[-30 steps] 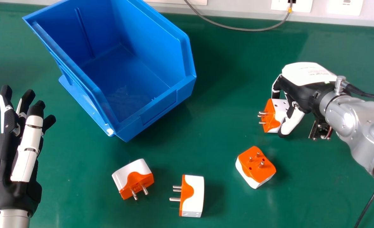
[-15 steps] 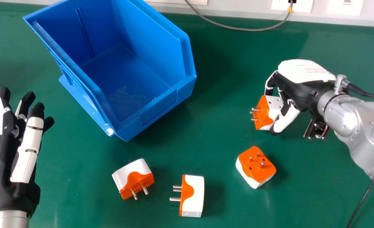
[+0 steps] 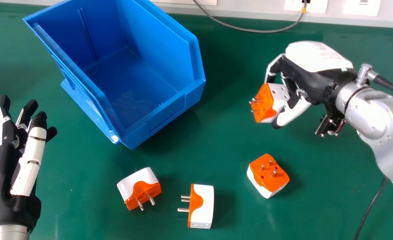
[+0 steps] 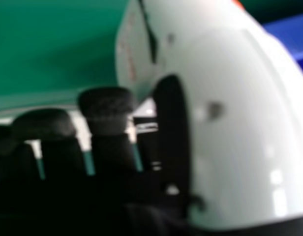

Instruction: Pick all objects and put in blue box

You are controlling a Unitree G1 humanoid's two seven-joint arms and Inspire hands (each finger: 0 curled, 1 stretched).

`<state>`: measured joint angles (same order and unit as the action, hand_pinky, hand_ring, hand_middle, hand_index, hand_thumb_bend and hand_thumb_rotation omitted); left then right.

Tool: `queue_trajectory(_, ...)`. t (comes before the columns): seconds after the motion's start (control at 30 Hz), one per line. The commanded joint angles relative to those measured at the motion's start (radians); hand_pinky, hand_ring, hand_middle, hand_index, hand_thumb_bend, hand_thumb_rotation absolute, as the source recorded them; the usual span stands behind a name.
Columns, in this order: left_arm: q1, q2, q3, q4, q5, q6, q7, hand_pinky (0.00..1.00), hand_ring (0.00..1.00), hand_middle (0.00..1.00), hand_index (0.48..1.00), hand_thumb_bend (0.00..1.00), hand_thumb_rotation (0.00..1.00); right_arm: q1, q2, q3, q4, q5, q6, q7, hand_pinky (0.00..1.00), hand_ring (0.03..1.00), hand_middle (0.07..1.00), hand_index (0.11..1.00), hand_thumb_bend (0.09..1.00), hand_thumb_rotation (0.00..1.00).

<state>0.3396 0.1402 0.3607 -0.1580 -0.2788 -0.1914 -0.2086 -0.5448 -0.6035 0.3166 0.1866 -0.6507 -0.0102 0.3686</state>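
In the head view my right hand [image 3: 303,80] is curled round an orange and white plug adapter [image 3: 265,102], held above the table to the right of the blue box [image 3: 163,110]. The right hand view shows the adapter's white body [image 4: 240,113] close up against my right hand [image 4: 107,113]. Three more adapters lie on the table: one [image 3: 139,188] in front of the box, one [image 3: 201,206] on its side, one [image 3: 269,176] with its pins up. The inside of the box holds nothing. My left hand [image 3: 16,173] rests at the left with straight fingers.
The green table [image 3: 229,146] runs back to a pale wall strip with sockets [image 3: 361,7]. A grey cable [image 3: 249,30] loops along the table's back edge. Another dark cable [image 3: 369,208] hangs at the lower right, near the right forearm.
My right hand has risen and moved left toward the box with the adapter in its grasp. My left hand has shifted very slightly down. The three other adapters lie where they were.
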Motion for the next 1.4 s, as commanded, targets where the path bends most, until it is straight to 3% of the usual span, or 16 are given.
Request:
queue_trajectory(0.0, 0.001, 0.005, 0.01, -0.013, -0.01, -0.01, 0.003, 0.87, 0.94, 0.96, 0.95, 0.26, 0.62, 0.01, -0.011, -0.031, -0.093, 0.021, 0.003, 0.017, 0.0, 0.036, 0.087, 0.118, 0.282, 0.0)
queue_trajectory(0.3, 0.004, 0.003, 0.005, -0.024, -0.002, -0.003, 0.016, 0.86, 0.94, 0.96, 0.946, 0.26, 0.64, 0.028, 0.039, -0.023, -0.257, 0.072, -0.034, 0.067, 0.0, 0.034, 0.083, 0.113, 0.275, 0.0)
queue_trajectory(0.4, -0.004, 0.005, 0.007, -0.011, -0.008, -0.007, 0.012, 0.86, 0.93, 0.96, 0.945, 0.27, 0.65, 0.013, 0.066, -0.013, -0.257, 0.09, -0.067, 0.072, 0.0, 0.033, 0.082, 0.112, 0.271, 0.0)
queue_trajectory(0.5, -0.004, 0.001, 0.002, -0.011, -0.005, -0.008, 0.014, 0.86, 0.93, 0.96, 0.944, 0.29, 0.65, -0.002, 0.097, -0.001, -0.243, 0.102, -0.105, 0.069, 0.0, 0.033, 0.081, 0.112, 0.266, 0.0)
queue_trajectory(0.77, -0.008, 0.001, 0.003, -0.018, -0.036, 0.018, 0.007, 0.86, 0.94, 0.97, 0.952, 0.33, 0.69, -0.041, 0.179, 0.029, -0.181, 0.103, -0.154, 0.055, 0.0, 0.033, 0.083, 0.108, 0.269, 0.0)
queue_trajectory(0.93, -0.009, 0.001, -0.003, -0.015, -0.043, 0.011, -0.003, 0.87, 0.95, 0.98, 0.959, 0.33, 0.69, -0.077, 0.22, 0.042, -0.152, 0.095, -0.148, 0.059, 0.0, 0.032, 0.082, 0.108, 0.268, 0.0)
queue_trajectory(1.07, -0.014, 0.002, 0.001, -0.005, -0.053, 0.008, -0.019, 0.87, 0.95, 0.98, 0.963, 0.33, 0.69, -0.133, 0.261, 0.063, -0.121, 0.073, -0.124, 0.061, 0.0, 0.031, 0.085, 0.115, 0.27, 0.0)
queue_trajectory(1.2, -0.013, 0.001, 0.002, -0.008, -0.045, 0.008, -0.02, 0.88, 0.96, 0.99, 0.969, 0.32, 0.7, -0.162, 0.28, 0.072, -0.097, 0.053, -0.123, 0.05, 0.0, 0.032, 0.096, 0.135, 0.27, 0.0)
queue_trajectory(1.37, -0.007, -0.003, -0.002, -0.015, -0.028, 0.006, -0.008, 0.88, 0.96, 0.99, 0.971, 0.32, 0.7, -0.262, 0.332, 0.087, 0.006, 0.02, -0.103, 0.023, 0.0, 0.034, 0.096, 0.139, 0.273, 0.0)
